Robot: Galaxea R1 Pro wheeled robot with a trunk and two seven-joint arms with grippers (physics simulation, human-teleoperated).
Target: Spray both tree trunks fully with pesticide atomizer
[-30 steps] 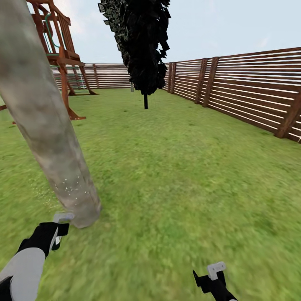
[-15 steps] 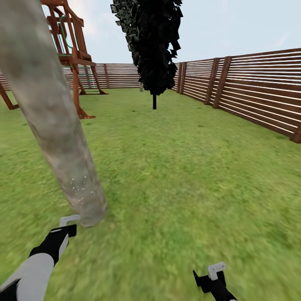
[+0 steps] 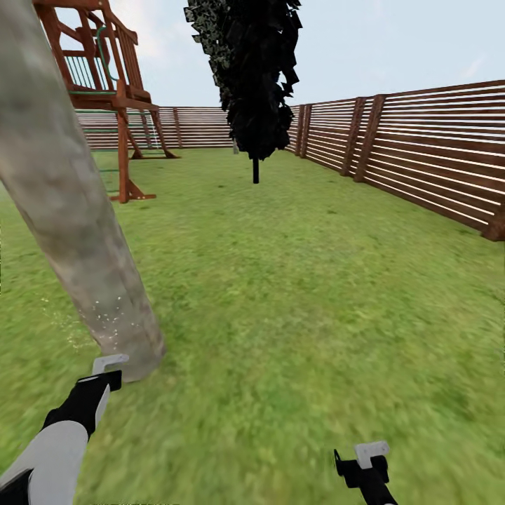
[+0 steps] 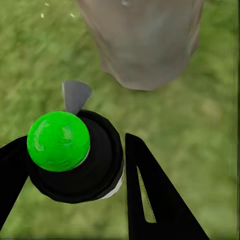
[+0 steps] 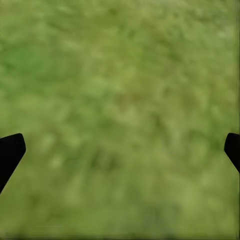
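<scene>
We hold the pesticide atomizer (image 4: 75, 155) clamped in our left pincer (image 4: 70, 190), aimed at the tree trunk (image 3: 77, 231) base, where white pesticide (image 3: 112, 319) specks cling. Our right pincer (image 5: 120, 150) hangs apart over grass. Next, we judge, spraying must move higher up the trunk.

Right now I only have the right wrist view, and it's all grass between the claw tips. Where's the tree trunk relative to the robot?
Observer: The head view has the tree trunk ahead on the robot's left. Its base is just beyond the left claw.
Operator: Is that claw holding anything?
Observer: Yes. In the left wrist view it is closed on the atomizer, a black body with a green cap, facing the base of the trunk.
</scene>
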